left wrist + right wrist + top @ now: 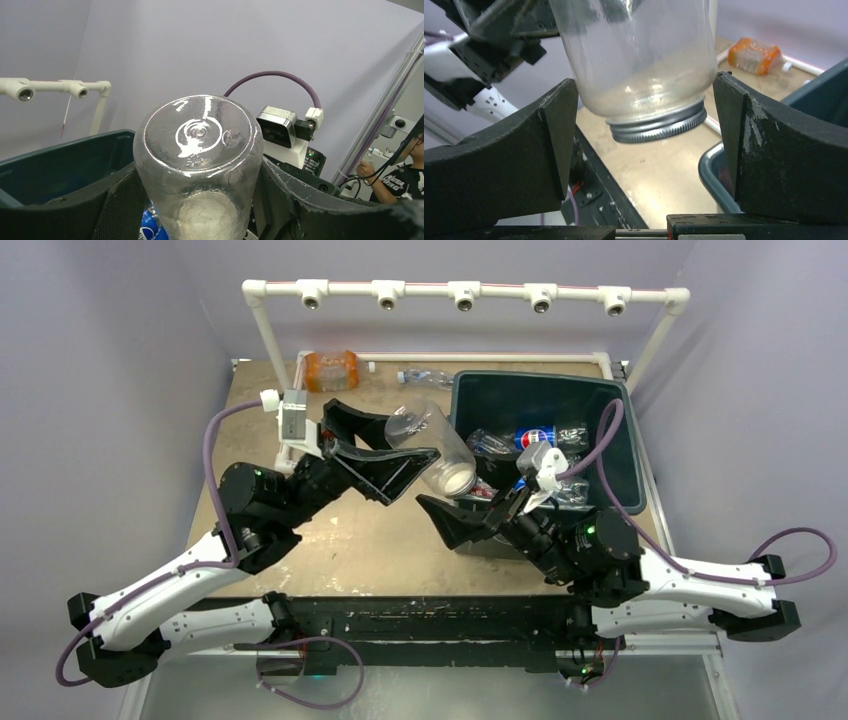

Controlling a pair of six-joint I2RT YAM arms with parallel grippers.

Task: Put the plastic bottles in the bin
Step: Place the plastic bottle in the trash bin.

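Observation:
A clear jar (pixel 432 450) with a silver screw lid hangs tilted in the air just left of the bin (pixel 540 376), a dark green tub. My left gripper (pixel 412 440) is shut on the jar's body; the left wrist view shows its round base (pixel 197 145) filling the gap between both fingers, around my left gripper (pixel 200 210). My right gripper (pixel 468 502) stands open just below the lid. In the right wrist view the lid (pixel 656 125) hangs between my right gripper's (pixel 645 135) spread fingers, touching neither. Several plastic bottles lie in the bin, one with a blue label (pixel 535 437).
An orange bottle (pixel 331 370) and a clear bottle (pixel 425 376) lie at the table's far edge, the orange bottle (pixel 755 56) also showing in the right wrist view. A white pipe frame (pixel 465 290) stands across the back. The bin's near corner (pixel 711 170) sits close beside my right finger.

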